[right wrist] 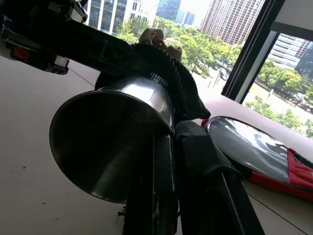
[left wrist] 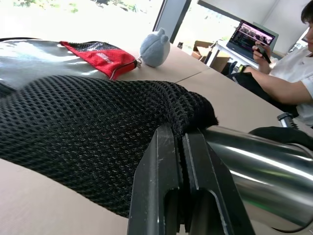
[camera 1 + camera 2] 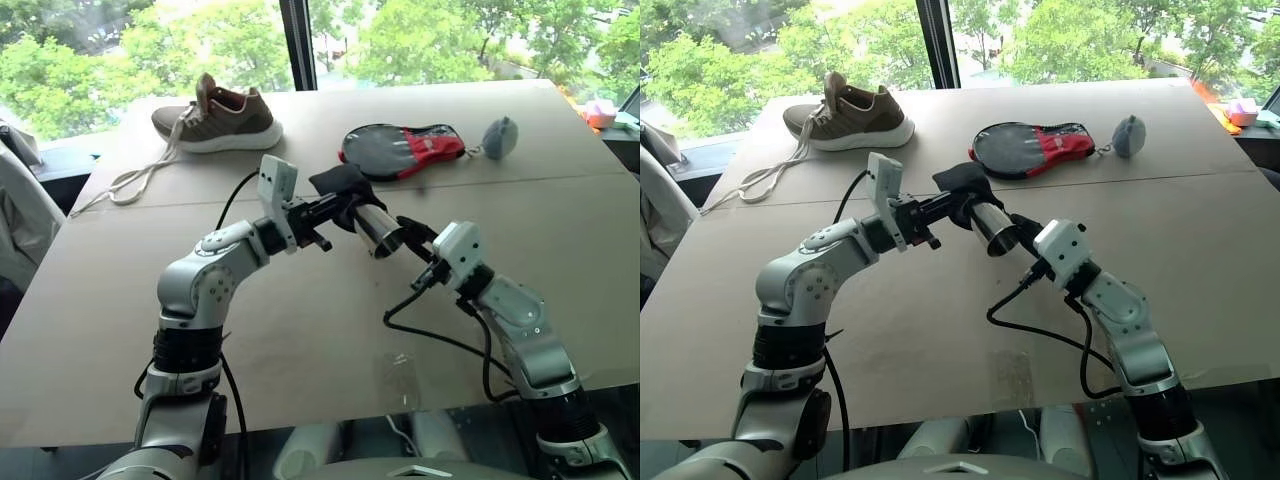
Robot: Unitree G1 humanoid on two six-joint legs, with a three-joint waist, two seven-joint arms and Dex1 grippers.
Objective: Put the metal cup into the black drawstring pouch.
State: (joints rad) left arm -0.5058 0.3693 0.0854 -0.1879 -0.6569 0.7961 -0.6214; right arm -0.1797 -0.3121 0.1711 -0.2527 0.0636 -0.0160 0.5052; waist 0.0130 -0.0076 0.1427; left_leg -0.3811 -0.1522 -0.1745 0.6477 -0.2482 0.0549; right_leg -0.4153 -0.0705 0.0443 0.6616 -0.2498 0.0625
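Above the middle of the table (image 3: 300, 340), the left gripper (image 3: 338, 208) pinches the black drawstring pouch (image 3: 345, 182) at its mouth. The right gripper (image 3: 400, 232), clamped on the metal cup's (image 3: 378, 228) rim, holds the cup tilted with its base inside that mouth.

brown shoe (image 3: 222, 118), paddle case (image 3: 402, 150), grey plush (image 3: 500, 138)

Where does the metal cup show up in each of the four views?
Left eye view: metal cup at centre, lying tilted between the two tools, its base end in the black drawstring pouch.
Right eye view: at centre, same pose.
Left wrist view: shiny side at lower right.
Right wrist view: open mouth at centre left.
Shared landmark: the pouch's black mesh meeting the cup.
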